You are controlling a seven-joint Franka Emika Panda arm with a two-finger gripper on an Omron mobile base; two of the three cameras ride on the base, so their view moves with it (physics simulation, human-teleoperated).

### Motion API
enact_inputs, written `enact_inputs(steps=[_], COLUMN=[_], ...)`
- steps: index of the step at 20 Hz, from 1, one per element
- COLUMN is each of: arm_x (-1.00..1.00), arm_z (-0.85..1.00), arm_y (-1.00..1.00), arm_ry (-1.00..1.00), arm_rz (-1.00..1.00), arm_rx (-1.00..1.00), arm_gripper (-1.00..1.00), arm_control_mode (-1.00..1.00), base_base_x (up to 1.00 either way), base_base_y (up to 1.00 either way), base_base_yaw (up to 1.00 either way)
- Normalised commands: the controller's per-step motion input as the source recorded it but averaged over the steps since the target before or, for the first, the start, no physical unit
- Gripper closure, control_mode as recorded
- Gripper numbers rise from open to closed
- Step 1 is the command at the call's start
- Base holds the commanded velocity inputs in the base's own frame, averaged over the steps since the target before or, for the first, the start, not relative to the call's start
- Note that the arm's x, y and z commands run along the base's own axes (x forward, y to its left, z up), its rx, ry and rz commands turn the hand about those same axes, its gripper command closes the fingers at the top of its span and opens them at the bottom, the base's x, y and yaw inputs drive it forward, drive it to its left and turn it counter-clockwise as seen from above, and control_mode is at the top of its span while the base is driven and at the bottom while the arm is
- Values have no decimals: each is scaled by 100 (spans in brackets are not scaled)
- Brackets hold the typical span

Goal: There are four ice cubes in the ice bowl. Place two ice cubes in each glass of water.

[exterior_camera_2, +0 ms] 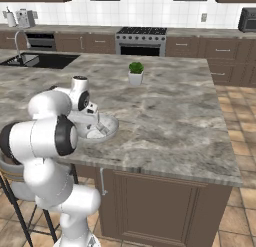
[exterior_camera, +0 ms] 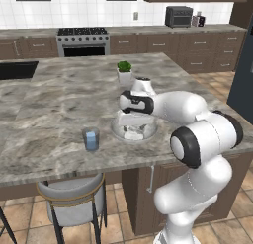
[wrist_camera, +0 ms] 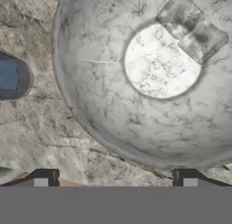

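Note:
The grey ice bowl (exterior_camera: 115, 131) sits near the counter's front edge. My gripper (exterior_camera: 133, 120) hangs just above it, open, with nothing between its fingers. In the hand view the ice bowl (wrist_camera: 104, 105) spreads below the two fingertips (wrist_camera: 45, 177), which stand wide apart over its near rim. Two ice cubes (wrist_camera: 190, 27) lie side by side against the bowl's far inner wall. A glass of water (exterior_camera: 91, 138) stands to the left of the bowl with a pale blue chunk inside. The same glass (wrist_camera: 9, 75) shows at the hand view's left edge. From the right, the gripper (exterior_camera_2: 97, 122) hovers over the bowl (exterior_camera_2: 114, 125).
A small white pot with a green plant (exterior_camera: 124, 71) stands behind the bowl, farther back on the island. A stool (exterior_camera: 69, 193) sits below the counter's front edge. A sink (exterior_camera_2: 40, 60) lies at the far left. The counter (exterior_camera_2: 170, 116) stretches to the right.

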Motion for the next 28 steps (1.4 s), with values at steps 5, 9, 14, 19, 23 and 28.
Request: enact_inputs(steps=[5, 9, 14, 19, 23, 28], arm_x=[34, 11, 0, 5, 28, 24], arm_z=[22, 2, -35, -30, -4, 0], arm_y=[0, 0, -12, -62, -47, -6], arm_ry=[7, 5, -1, -2, 0, 0], arm_rz=[28, 46, 17, 10, 3, 0], arm_rx=[-23, -26, -13, 0, 1, 0], arm_gripper=[-100, -100, -100, -100, -100, -100], arm_control_mode=[-100, -100, -100, -100, -100, -100], base_base_x=[0, 0, 0, 0, 0, 0], base_base_y=[0, 0, 0, 0, 0, 0], base_base_yaw=[0, 0, 0, 0, 0, 0])
